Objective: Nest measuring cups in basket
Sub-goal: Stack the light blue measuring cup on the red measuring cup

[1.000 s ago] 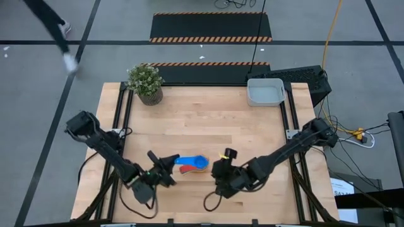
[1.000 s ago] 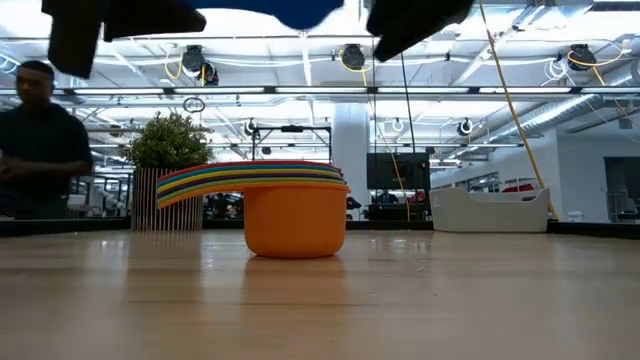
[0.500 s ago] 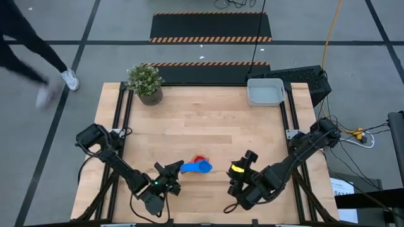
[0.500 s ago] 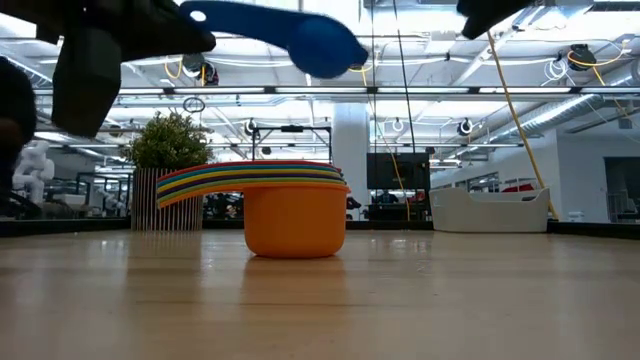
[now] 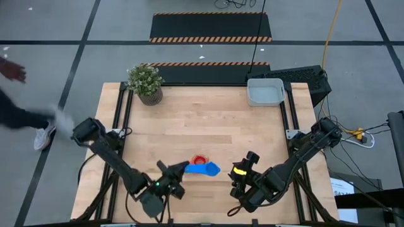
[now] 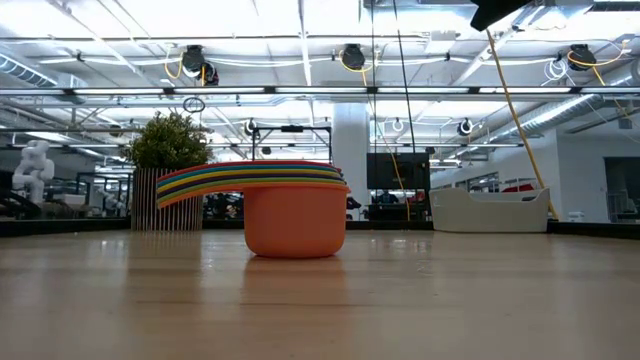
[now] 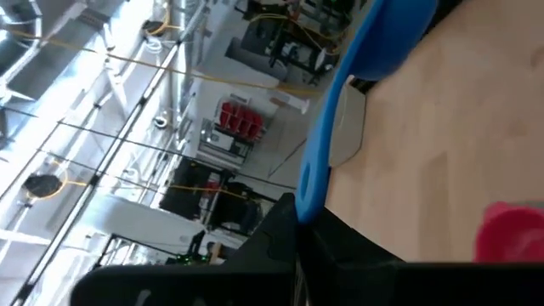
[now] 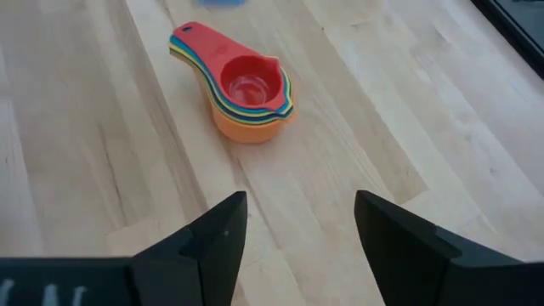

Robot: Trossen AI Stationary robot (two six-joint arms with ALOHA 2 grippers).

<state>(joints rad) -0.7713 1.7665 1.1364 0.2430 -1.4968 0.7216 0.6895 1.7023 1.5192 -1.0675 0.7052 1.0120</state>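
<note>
A stack of nested measuring cups (image 5: 200, 159), red on top and orange at the bottom (image 6: 295, 218), rests on its orange bottom on the table's near middle. Just beside it, toward the near edge, my left gripper (image 5: 178, 169) is shut on a blue measuring cup (image 5: 206, 168) held in the air. My right gripper (image 8: 293, 229) hangs open to the right of the stack (image 8: 242, 85), with nothing between its fingers. The light-grey basket (image 5: 265, 92) stands at the far right edge. My left gripper pinches the free end of the blue cup's handle (image 7: 304, 191) between its two fingers. The fingers come level from the table's left and lie along the handle. The bowl (image 7: 393, 34) points away from the fingers, and the cup is lifted clear of the table and the stack.
A potted plant (image 5: 145, 82) stands at the far left corner. Bare wood lies between the stack and the basket (image 6: 490, 210). A person walks on the floor off the table's left side.
My left gripper has risen with the blue cup and carried it a little toward the right edge; the cup has left the top of the low view. My right gripper has drawn away from the stack toward the right edge. The stack has stayed put.
</note>
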